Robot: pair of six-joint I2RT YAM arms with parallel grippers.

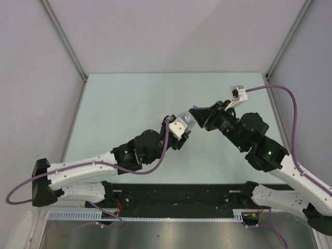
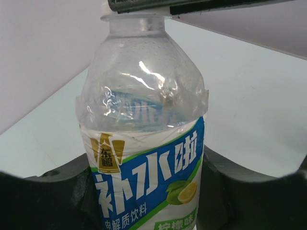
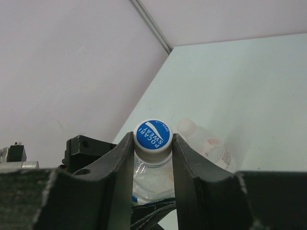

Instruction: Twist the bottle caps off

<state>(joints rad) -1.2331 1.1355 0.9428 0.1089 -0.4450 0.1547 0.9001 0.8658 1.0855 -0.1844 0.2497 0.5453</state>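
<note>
**Top external.** The left pincer (image 1: 181, 129) and right pincer (image 1: 198, 115) meet above the middle of the desk (image 1: 129, 98). A clear bottle (image 1: 185, 119) sits tilted between them.

**Left wrist.** The left pincer is closed on the bottle's body. Its dark fingers (image 2: 48, 196) press against either side of the blue-white label (image 2: 153, 177). The neck points up in the picture, and part of the right pincer crosses it at the top.

**Right wrist.** The right pincer grips the blue cap (image 3: 153, 135). Both of its fingers (image 3: 120, 167) touch the cap's sides, and the printed top faces the camera. A blurred pale object (image 3: 201, 141) lies on the desk beyond.
</note>
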